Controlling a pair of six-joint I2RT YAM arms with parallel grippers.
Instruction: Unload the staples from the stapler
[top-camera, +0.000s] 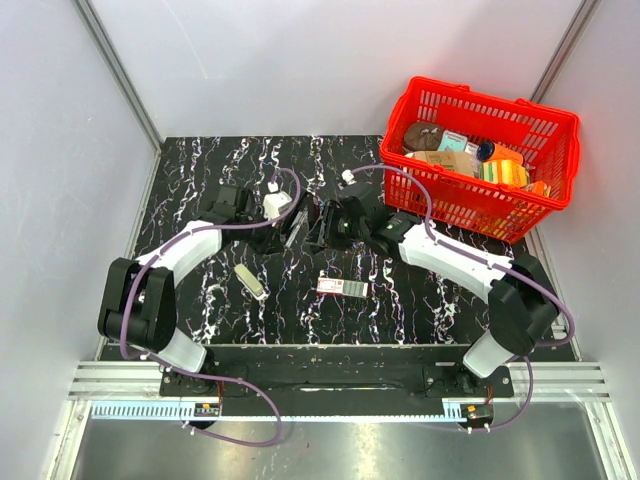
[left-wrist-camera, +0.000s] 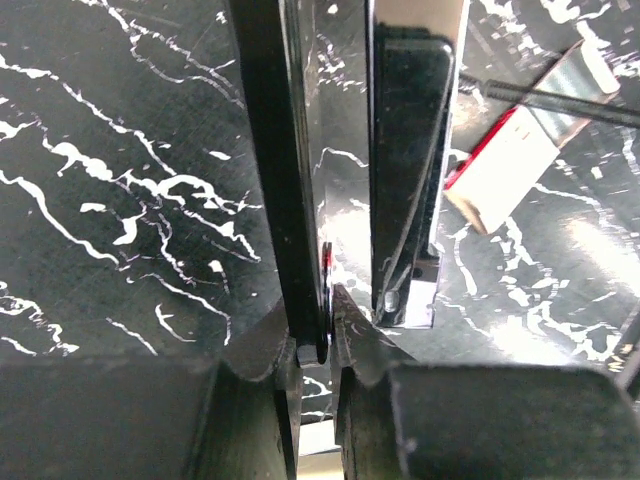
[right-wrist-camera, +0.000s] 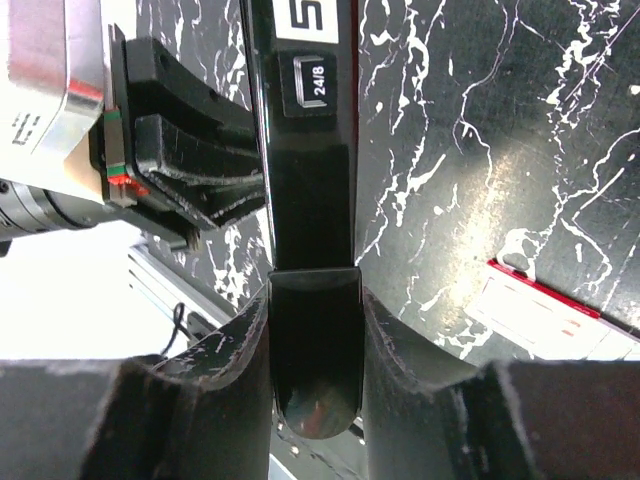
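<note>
Your left arm (top-camera: 185, 250) and right arm (top-camera: 450, 262) have white shells, black joints and looping purple cables (top-camera: 243, 441).

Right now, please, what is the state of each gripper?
Left gripper: closed on a thin black part of the stapler.
Right gripper: closed on the stapler body.

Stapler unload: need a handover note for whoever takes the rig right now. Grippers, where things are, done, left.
Left gripper: shut on a thin black edge of the stapler.
Right gripper: shut on the stapler's black body, near its rounded end.
Stapler: between both grippers at mid-table, its parts spread apart.
Table: a red-and-white box and a pale bar lie nearer the arm bases, apart from both grippers.
Done: both grips set; stapler looks opened.
Left: get the staples out. Whether any are inside cannot be seen.
</note>
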